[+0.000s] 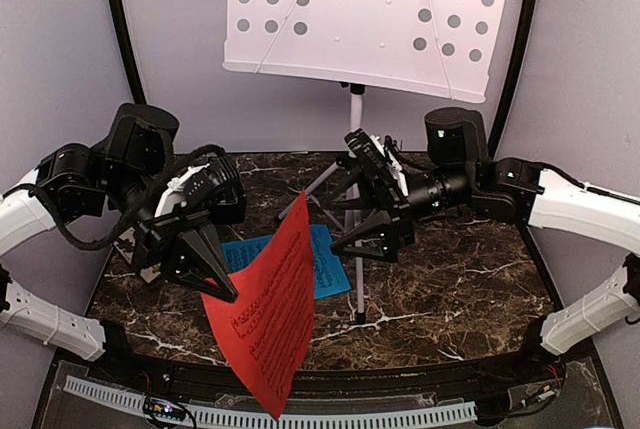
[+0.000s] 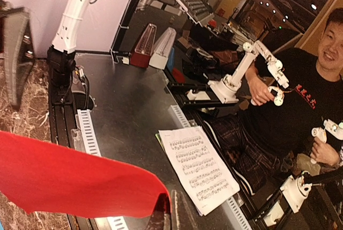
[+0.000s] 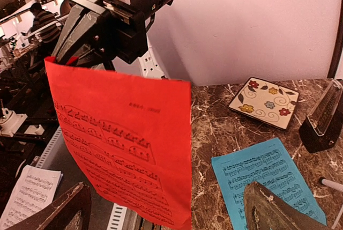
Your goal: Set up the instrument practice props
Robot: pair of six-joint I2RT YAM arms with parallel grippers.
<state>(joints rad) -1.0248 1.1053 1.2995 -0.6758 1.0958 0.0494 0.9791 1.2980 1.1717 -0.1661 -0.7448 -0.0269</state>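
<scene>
Red sheet (image 1: 268, 309) clamped in left claw (image 1: 228, 292), right claw (image 3: 169, 211) spread wide, holding nothing.

Legible words or numbers: none
- red sheet (image 3: 128, 149): printed music staves; one short heading line near the top, too small to read
- blue sheet (image 3: 265, 179): staves of notes, title illegible
- white sheet (image 2: 201, 168) on grey bench (image 2: 123, 112): notation only
- black T-shirt (image 2: 292, 117): red chest print, possibly characters, blurred
</scene>
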